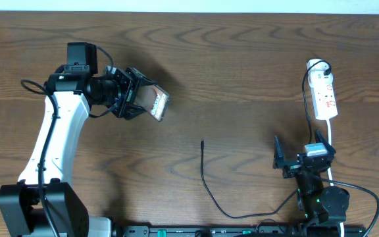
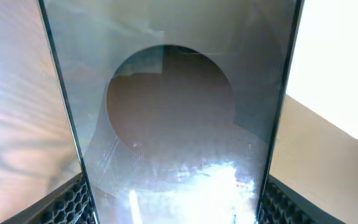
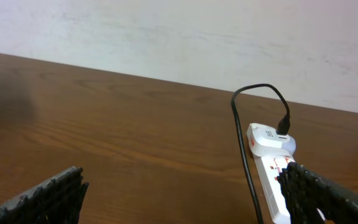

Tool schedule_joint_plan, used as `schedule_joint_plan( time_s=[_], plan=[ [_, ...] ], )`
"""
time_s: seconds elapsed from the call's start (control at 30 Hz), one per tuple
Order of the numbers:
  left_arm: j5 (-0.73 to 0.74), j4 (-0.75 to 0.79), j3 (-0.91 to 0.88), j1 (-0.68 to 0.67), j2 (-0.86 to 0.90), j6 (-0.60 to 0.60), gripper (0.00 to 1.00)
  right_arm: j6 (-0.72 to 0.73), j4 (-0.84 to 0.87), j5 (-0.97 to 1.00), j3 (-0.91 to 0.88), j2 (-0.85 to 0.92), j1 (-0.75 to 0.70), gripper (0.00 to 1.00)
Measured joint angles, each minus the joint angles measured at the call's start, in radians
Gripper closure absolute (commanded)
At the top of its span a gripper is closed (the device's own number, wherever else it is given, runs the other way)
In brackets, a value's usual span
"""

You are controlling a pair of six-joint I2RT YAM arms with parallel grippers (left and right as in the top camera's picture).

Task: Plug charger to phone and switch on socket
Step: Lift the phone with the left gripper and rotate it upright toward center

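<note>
The phone (image 1: 158, 104) is up off the worktop (image 1: 242, 72) at about 10 o'clock in the overhead view, tilted on edge and clamped across its width by the left claw (image 1: 142, 99). The left arm reaches up from 7 o'clock and bends at the wrist toward 3 o'clock. A pale patch shows on the phone, but any lettering is too small to read. Only the left wrist view shows its glossy face close up, with a round dark reflection and a ribbed finger (image 2: 67, 202) against each long edge.

The charger (image 1: 203, 158) lies near centre, tip toward 12 o'clock.

The socket (image 1: 324, 95) lies at 2 o'clock, its red marks unreadable. The right wrist view shows a black plug (image 3: 283, 126) in its far end.

The right claw (image 1: 298, 143), at 5 o'clock, gapes wide and holds nothing.
</note>
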Motion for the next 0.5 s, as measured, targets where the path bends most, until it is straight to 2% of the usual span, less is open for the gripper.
schedule_joint_plan(
  time_s=[0.3,0.5],
  plan=[
    [0.244,-0.011,0.0,0.003,0.0,-0.106,0.93,0.0,0.0,0.0,0.0,0.0,0.0,0.01],
    [0.323,-0.015,0.0,0.021,0.0,-0.13,0.93,0.0,0.0,0.0,0.0,0.0,0.0,0.01]
  ],
)
